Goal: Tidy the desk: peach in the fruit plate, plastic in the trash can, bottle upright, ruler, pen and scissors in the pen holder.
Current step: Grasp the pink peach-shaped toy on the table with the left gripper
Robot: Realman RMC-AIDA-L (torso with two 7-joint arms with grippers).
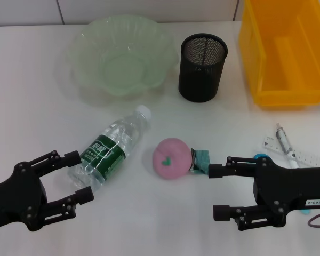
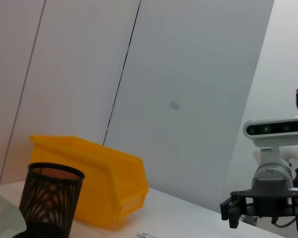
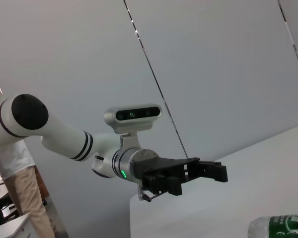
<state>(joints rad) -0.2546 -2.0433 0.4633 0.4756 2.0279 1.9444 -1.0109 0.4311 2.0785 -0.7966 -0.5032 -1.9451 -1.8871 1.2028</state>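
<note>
On a white tabletop (image 1: 37,122), a pink peach (image 1: 170,158) lay between two black end effectors, touching a crumpled piece of plastic (image 1: 200,161). The left end effector (image 1: 76,177) spread wide beside a bottle (image 1: 111,147) lying on its side. The right end effector (image 1: 218,192) was also wide, its upper finger just beside the plastic. Behind stood a green fruit plate (image 1: 120,53), mesh pen holder (image 1: 202,66) and yellow trash can (image 1: 286,49).
</note>
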